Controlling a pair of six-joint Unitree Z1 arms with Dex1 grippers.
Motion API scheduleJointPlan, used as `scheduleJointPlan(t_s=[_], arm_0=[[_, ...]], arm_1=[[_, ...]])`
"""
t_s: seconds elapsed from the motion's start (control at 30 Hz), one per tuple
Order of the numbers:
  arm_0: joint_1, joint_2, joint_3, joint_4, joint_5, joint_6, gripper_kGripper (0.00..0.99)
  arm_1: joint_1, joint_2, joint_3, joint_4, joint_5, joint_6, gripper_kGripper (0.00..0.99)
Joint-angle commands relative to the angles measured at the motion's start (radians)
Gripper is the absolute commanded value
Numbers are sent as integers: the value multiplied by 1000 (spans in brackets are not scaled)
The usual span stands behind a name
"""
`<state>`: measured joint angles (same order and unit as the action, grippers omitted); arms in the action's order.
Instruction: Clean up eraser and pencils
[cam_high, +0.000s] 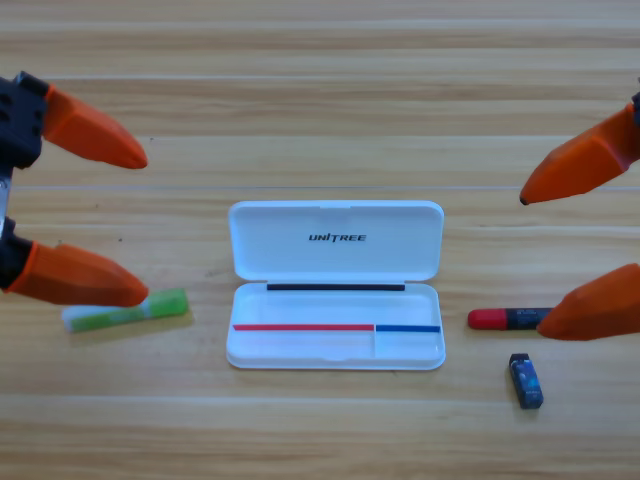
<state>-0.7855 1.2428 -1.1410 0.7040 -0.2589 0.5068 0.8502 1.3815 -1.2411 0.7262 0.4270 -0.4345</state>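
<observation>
Green pencil (127, 312) under left fingers (95, 277)

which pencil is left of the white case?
The translucent light green pencil, lying by the left gripper, whose lower jaw overlaps its middle. The red-ended dark pencil lies right of the open white case, by the right gripper.

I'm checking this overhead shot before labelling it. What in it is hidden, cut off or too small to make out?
- Left pincer: its body runs off the left edge; a jaw tip covers part of the green pencil.
- Right pincer: cut off by the right edge; its lower jaw hides the end of the red pencil.
- Eraser: wrapper print too small to read.
- White case: nothing hidden.
</observation>
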Motion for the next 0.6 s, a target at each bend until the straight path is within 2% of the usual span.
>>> scheduleJointPlan(t_s=[0.03, 0.37, 0.43, 0.5, 0.6], arm_0=[[-26, 33, 27, -1, 15, 10, 976], [-26, 41, 27, 5, 17, 9, 976], [-24, 41, 26, 9, 33, 9, 976], [-24, 46, 26, 9, 69, 4, 976], [-24, 90, -17, 49, 165, 13, 976]], arm_1=[[29, 41, 8, 9, -10, -6, 986], [24, 22, 23, 10, -22, 57, 986], [24, 25, 25, 10, -83, 115, 986], [18, 31, 25, 13, -183, 184, 986], [1, 44, 40, 16, -301, 257, 986]])
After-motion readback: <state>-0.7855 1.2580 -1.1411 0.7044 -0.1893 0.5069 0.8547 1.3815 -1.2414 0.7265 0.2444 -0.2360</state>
